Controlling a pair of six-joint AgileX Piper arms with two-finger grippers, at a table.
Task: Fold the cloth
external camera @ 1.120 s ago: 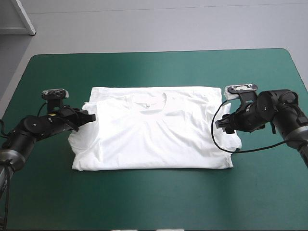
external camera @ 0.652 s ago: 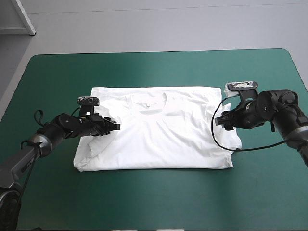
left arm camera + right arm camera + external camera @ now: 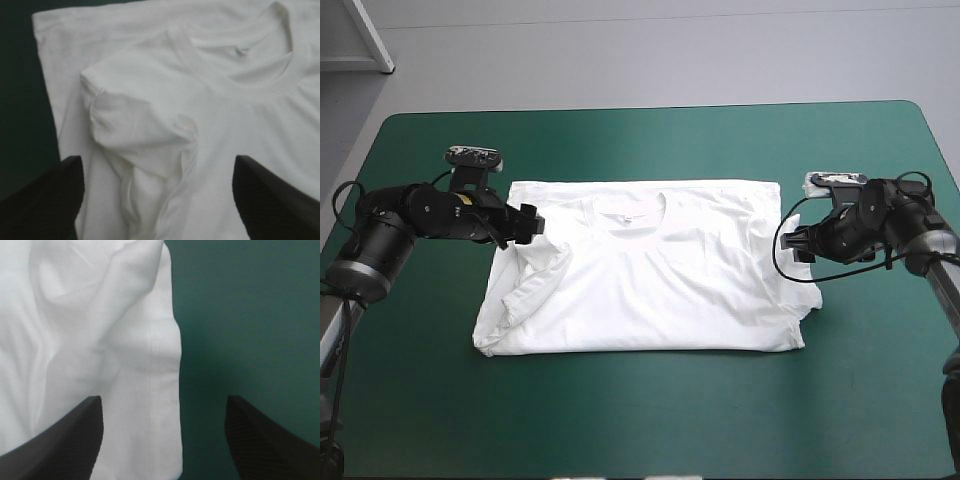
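Hidden and cropped parts of the T-shirt [image 3: 650, 290], left gripper [image 3: 527, 222] and right gripper [image 3: 798, 245]

In the high view, part of the shirt's edge on the right arm's side is concealed behind the right gripper. The cloth under the folded-in sleeve [image 3: 535, 285] is covered, and the gaps between both grippers' fingers are too small to be made out. In both wrist views the shirt's outline is cropped, and only parts of the spread black fingers [image 3: 45, 195] are shown.

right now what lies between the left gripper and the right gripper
Only the T-shirt, lying from left gripper to right gripper; the high view shows it.
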